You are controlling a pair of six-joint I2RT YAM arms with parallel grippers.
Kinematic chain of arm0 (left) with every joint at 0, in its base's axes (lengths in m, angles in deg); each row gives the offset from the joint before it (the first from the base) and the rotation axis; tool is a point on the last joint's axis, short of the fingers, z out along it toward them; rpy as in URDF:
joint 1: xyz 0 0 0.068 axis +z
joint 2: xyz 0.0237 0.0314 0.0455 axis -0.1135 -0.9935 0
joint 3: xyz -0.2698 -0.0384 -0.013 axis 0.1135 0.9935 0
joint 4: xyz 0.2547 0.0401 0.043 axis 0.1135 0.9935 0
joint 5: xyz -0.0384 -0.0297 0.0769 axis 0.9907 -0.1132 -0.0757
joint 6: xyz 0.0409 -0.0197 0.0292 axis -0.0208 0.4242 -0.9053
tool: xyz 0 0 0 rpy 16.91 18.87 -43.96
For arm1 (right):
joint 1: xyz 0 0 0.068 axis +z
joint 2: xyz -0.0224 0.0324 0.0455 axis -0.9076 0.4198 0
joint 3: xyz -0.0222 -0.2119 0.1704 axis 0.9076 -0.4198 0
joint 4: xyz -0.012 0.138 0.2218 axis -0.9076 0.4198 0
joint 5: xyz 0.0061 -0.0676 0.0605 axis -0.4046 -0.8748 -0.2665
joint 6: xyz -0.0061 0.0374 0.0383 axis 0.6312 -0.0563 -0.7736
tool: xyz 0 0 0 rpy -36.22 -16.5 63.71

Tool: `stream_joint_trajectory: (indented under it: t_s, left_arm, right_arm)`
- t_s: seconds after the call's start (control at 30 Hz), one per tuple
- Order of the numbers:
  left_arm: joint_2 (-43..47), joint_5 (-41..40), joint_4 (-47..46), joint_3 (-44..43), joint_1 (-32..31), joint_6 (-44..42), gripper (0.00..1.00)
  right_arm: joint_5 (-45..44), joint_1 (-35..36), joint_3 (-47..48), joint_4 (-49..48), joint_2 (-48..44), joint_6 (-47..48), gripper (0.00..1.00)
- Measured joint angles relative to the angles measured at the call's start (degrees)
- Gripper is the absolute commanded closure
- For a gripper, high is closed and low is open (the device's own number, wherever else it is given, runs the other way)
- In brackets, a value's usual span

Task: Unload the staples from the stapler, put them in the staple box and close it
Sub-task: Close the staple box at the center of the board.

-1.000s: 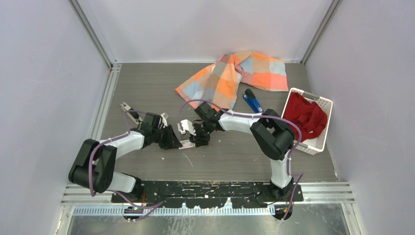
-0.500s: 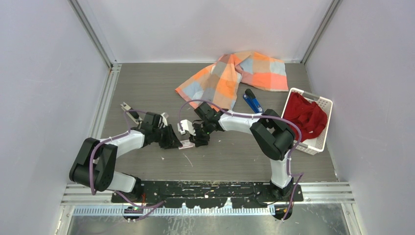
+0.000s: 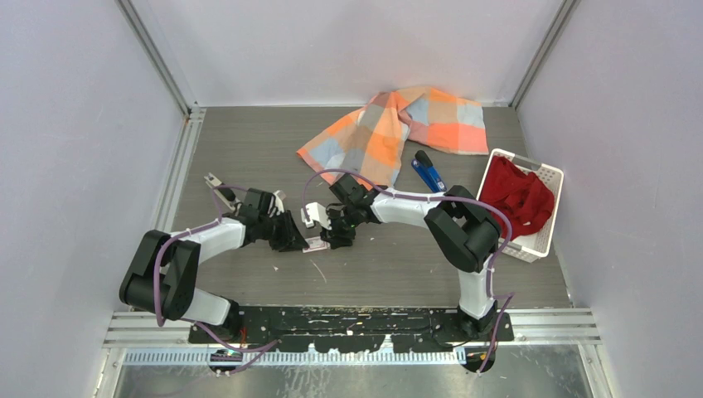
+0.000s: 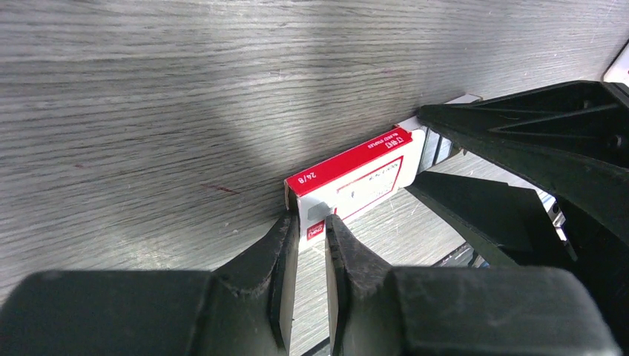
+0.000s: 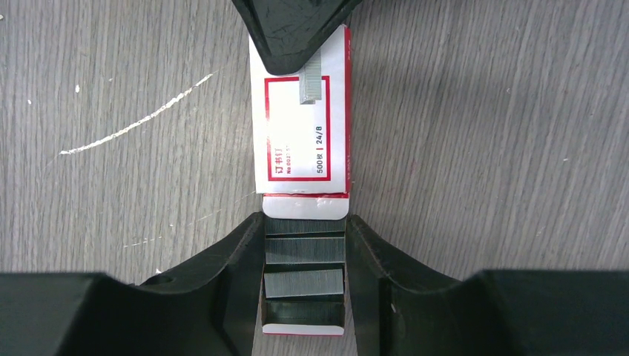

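While the stapler point(image 3: 429, 173) lies toward the far right corner of the counter point(image 3: 249, 149), just short of the near hem of a checked orange-and-blue cloth point(image 3: 390, 133), both arms meet at the middle of the counter, well apart from it. Between them sits a flat white-and-red packet point(image 5: 289, 119), lying flat on the wood.

The left end effector point(image 4: 311, 226) is clenched on a short grey strip of staples point(image 5: 314, 83); its fingers point(image 4: 285, 245) stand almost together with the strip pinched at their tips. The strip sits over the packet's printed top face (whether it rests on the face or hangs just above it, I cannot tell).

The right end effector point(image 5: 305, 222) is grasping the packet's tray point(image 5: 305, 328), which is slid out of the sleeve toward it; one finger presses each long side of the tray. Several more grey strips lie in a row inside that tray, between the fingers.

At the counter's right edge stands a white basket point(image 3: 547, 176) holding red fabric point(image 3: 516, 197), just beside the stapler but not touching it.
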Motion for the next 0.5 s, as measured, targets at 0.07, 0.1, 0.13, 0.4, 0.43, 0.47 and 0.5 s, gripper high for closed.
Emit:
stream_joint_trajectory:
  t_s: [0.07, 0.1, 0.13, 0.4, 0.43, 0.47, 0.5]
  left_arm:
    - [0.00, -0.15, 0.42, -0.20, 0.00, -0.04, 0.79]
    - [0.00, -0.22, 0.68, -0.31, 0.00, -0.09, 0.79]
    - [0.00, -0.31, 0.87, -0.37, 0.00, -0.15, 0.80]
    - [0.00, -0.35, 1.95, -0.59, 0.37, -0.52, 0.80]
    - [0.00, -0.33, 2.08, -0.59, 0.39, -0.55, 0.80]
    - [0.00, -0.33, 2.10, -0.61, 0.42, -0.57, 0.80]
    - [0.00, -0.33, 2.10, -0.61, 0.42, -0.61, 0.80]
  right_arm:
    - [-0.28, -0.02, -0.15, -0.22, -0.13, -0.37, 0.64]
    - [-0.39, -0.04, -0.24, -0.37, -0.17, -0.42, 0.64]
    - [-0.52, -0.15, -0.31, -0.42, -0.24, -0.44, 0.64]
    - [-1.03, -0.35, -0.31, -0.85, -0.24, -0.55, 0.64]
    - [-1.07, -0.37, -0.31, -0.92, -0.24, -0.55, 0.64]
    - [-1.11, -0.39, -0.31, -1.01, -0.24, -0.55, 0.64]
    - [-1.16, -0.42, -0.31, -1.07, -0.24, -0.55, 0.64]
